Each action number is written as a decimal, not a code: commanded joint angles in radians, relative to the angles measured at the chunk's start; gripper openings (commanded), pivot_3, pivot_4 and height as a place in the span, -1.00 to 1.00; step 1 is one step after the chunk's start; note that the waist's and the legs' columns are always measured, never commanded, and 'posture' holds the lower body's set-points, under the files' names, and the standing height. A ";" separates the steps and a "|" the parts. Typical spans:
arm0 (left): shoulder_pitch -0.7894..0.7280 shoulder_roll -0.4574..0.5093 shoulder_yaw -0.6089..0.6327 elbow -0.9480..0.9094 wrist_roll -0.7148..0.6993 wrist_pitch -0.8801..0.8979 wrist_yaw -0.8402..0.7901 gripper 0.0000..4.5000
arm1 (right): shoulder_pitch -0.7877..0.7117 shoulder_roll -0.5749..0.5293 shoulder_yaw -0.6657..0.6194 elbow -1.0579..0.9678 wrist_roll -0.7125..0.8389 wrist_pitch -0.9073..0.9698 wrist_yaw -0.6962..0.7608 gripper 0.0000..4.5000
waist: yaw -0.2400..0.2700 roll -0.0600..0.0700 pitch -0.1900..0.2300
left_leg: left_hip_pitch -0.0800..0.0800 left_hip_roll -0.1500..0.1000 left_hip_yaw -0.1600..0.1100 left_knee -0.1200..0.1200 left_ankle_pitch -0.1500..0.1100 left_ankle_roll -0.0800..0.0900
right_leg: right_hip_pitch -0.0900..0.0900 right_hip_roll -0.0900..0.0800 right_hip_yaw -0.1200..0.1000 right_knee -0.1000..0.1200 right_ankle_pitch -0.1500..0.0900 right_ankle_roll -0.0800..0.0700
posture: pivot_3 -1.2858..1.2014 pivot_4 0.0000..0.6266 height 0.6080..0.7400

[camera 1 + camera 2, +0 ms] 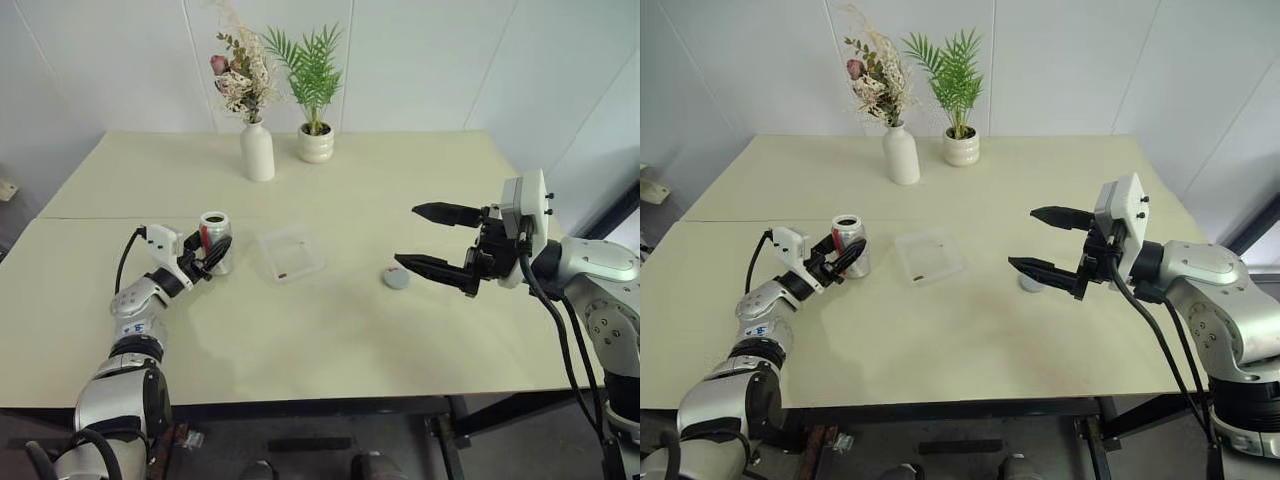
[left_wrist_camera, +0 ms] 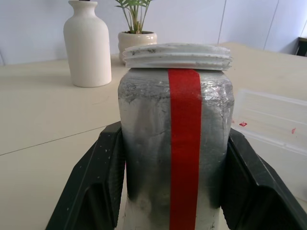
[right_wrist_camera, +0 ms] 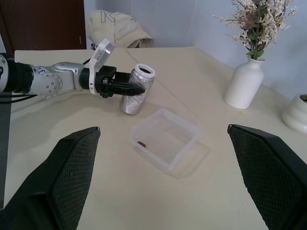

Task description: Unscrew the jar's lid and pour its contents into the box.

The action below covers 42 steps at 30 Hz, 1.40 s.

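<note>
Nearest on the right, the right gripper (image 1: 432,240) hangs above the table (image 1: 330,340) with its two black fingers spread wide apart and nothing between them. Just beyond its lower finger the lid (image 1: 396,277) — a small grey disc — lies flat on the tabletop. On the left, the left gripper (image 1: 214,253) is clamped on the jar (image 1: 215,240), one finger on each side of the silvery body with its red stripe; the jar is roughly upright with its mouth uncovered, its base at or just above the table. Between jar and lid lies the box (image 1: 291,253) — a shallow clear tray holding a dark bit of the contents (image 1: 283,273). Farthest back stand a white vase (image 1: 257,150) of dried flowers and a potted plant (image 1: 316,143), side by side.
</note>
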<state>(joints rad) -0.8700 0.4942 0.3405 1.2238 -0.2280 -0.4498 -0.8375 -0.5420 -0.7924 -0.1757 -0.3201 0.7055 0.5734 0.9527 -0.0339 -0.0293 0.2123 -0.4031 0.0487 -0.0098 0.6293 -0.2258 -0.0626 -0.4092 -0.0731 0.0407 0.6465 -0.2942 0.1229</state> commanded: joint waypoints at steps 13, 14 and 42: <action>0.060 0.117 -0.074 0.010 0.066 0.043 -0.061 0.96 | -0.068 -0.001 0.021 0.054 -0.036 -0.052 0.073 1.00 | 0.000 0.000 0.000 | -0.002 0.001 0.003 -0.001 0.000 0.000 | -0.003 0.000 0.003 -0.001 0.001 0.000 | 0.03 -0.52 1.00; 0.061 0.122 -0.071 0.009 0.063 0.045 -0.068 0.96 | -0.072 0.001 0.023 0.059 -0.037 -0.055 0.077 1.00 | 0.002 0.000 0.000 | -0.001 0.001 0.003 -0.001 0.000 0.000 | -0.003 0.000 0.003 -0.001 0.001 0.000 | 0.03 -0.52 1.00; 0.007 0.496 0.039 -0.112 -0.108 0.223 -0.733 0.96 | -0.002 -0.137 -0.060 0.086 -0.006 -0.058 0.254 1.00 | 0.009 0.000 0.000 | -0.003 0.002 0.005 -0.008 -0.002 0.001 | -0.005 0.000 0.002 -0.009 -0.001 -0.003 | 0.03 -0.52 1.00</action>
<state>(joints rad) -0.8192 0.9700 0.3472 1.1041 -0.2926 -0.1930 -1.5016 -0.5342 -0.9067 -0.1982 -0.2337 0.6837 0.5349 1.1882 -0.0251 -0.0297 0.2126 -0.4059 0.0510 -0.0051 0.6215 -0.2274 -0.0614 -0.4134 -0.0727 0.0419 0.6372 -0.2949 0.1203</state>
